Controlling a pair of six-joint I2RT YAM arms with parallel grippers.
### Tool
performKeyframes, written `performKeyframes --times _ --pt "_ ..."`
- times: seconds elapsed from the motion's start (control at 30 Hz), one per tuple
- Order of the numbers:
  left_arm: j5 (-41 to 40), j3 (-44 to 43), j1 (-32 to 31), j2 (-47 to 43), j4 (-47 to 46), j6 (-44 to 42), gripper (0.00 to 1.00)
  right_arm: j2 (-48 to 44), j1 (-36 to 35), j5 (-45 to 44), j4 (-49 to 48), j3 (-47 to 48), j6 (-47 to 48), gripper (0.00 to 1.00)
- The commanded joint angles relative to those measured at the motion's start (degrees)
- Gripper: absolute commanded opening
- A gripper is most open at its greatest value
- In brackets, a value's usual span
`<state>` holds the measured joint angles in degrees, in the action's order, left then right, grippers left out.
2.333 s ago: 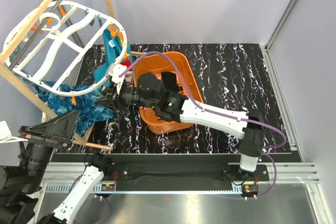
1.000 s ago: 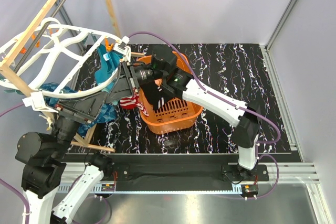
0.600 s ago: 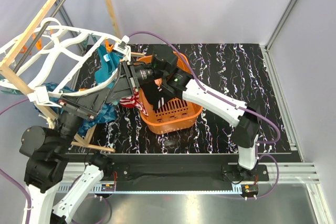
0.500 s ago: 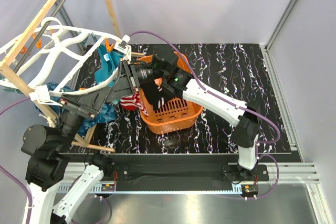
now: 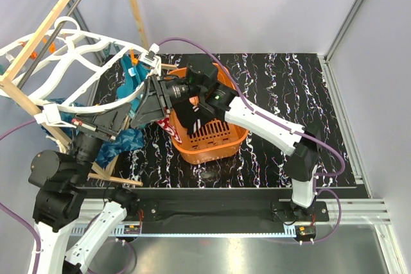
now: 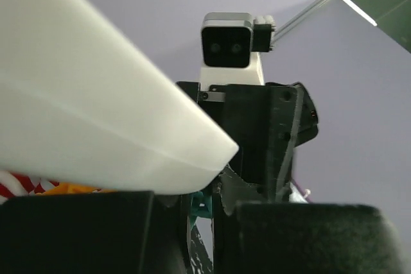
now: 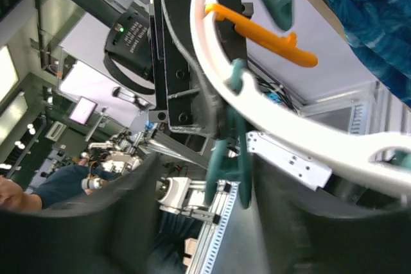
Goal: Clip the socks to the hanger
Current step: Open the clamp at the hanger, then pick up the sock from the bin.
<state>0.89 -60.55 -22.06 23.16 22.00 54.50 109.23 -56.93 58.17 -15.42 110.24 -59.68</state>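
Two grippers meet at the hanger (image 5: pixel 122 101) rim, left-centre of top view.
- Hanger: white oval rack, tilted, upper left, beside wooden frame (image 5: pixel 45 27).
- L gripper (image 5: pixel 123 117): jaws drawn narrow right at the rim; whether they pinch anything, can't tell.
- R gripper (image 7: pixel 205 165): fingers apart, rim and teal peg (image 7: pixel 232 152) between them, orange peg (image 7: pixel 263 30) higher up.
- Sock (image 6: pixel 16 184): red/white sliver, lower left of L wrist view, under rim.
- Basket (image 5: pixel 221 139): orange, centre, under R arm.
- Teal cloth (image 5: pixel 128 75): upper left, by rim.

orange basket (image 5: pixel 215 136) sits near crumpled teal cloths (image 5: pixel 126 140).
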Motion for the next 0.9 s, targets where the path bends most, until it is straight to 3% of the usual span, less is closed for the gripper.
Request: performKeyframes --times 0.0,0.03,0.13,0.23,0.33,0.47,0.6,0.67,0.77,0.83,0.87 --pt "2.72 -1.93 -0.52 1.45 -0.21 0.78 0.00 -3.57 -1.35 0.20 10.21 -0.11 9.01 0.73" --pt "2.54 -2.02 -0.52 1.36 0.06 0.52 0.00 -4.19 -1.35 -1.12 12.93 -0.20 11.58 0.88" --pt "2.02 -2.38 -0.52 1.10 1.38 -0.18 0.00 -7.44 -1.08 -7.53 23.57 -0.98 21.25 1.00" --pt "1.84 -2.81 -0.52 0.84 2.61 -0.88 0.00 -11.66 -0.03 -16.75 32.18 -2.83 28.72 1.00" --pt "1.66 -2.90 -0.52 0.40 3.14 -1.24 0.00 -16.32 0.59 -32.72 41.68 -4.85 37.42 1.00" --pt "1.75 -3.34 -0.52 0.13 4.10 -2.03 0.00 -22.03 0.67 -65.89 47.31 -10.99 42.01 1.00" --pt "1.66 -2.90 -0.52 -0.74 4.37 -2.21 0.00 -21.44 1.55 -86.26 50.74 -13.91 48.16 1.00" --pt "1.58 -2.90 -0.52 -0.92 4.80 -2.38 0.00 -18.90 3.57 -91.02 51.02 -14.08 49.65 1.00" --pt "1.49 -2.90 -0.52 -1.18 5.42 -2.82 0.00 -15.81 6.56 -89.91 48.65 -14.35 50.36 0.93" --pt "1.23 -2.81 -0.52 -1.45 5.86 -2.91 0.00 -11.34 8.66 -86.49 47.59 -13.21 49.58 0.72" --pt "1.14 -2.90 -0.52 -1.54 6.38 -2.82 0.00 -7.67 10.15 -83.34 46.63 -11.64 49.22 0.67"
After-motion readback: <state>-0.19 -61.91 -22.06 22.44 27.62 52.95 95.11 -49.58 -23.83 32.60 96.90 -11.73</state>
